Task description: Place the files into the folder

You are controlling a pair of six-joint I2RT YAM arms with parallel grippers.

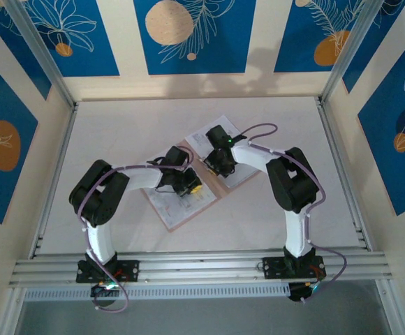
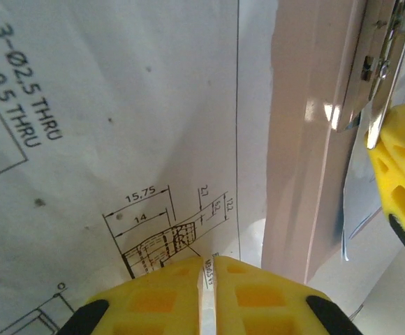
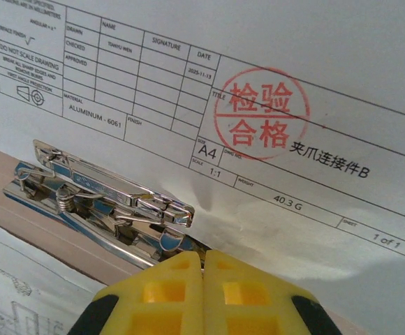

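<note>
Left gripper [image 2: 207, 262] and right gripper [image 3: 203, 255] both squeezed shut, grasp unclear; the drawing sheet [image 3: 328, 230] is flimsy and wrinkle-prone, so pinch its free edge.

You are seeing the pinkish-tan folder [image 1: 239, 179] lying open and slanted mid-worktop [image 1: 119, 132]. White printed sheets [image 1: 169, 202] are resting flat on both halves. A stamped sheet [image 3: 328, 70], red-sealed, is lying with its edge under the folder's metal clip [image 3: 105, 202].
</note>
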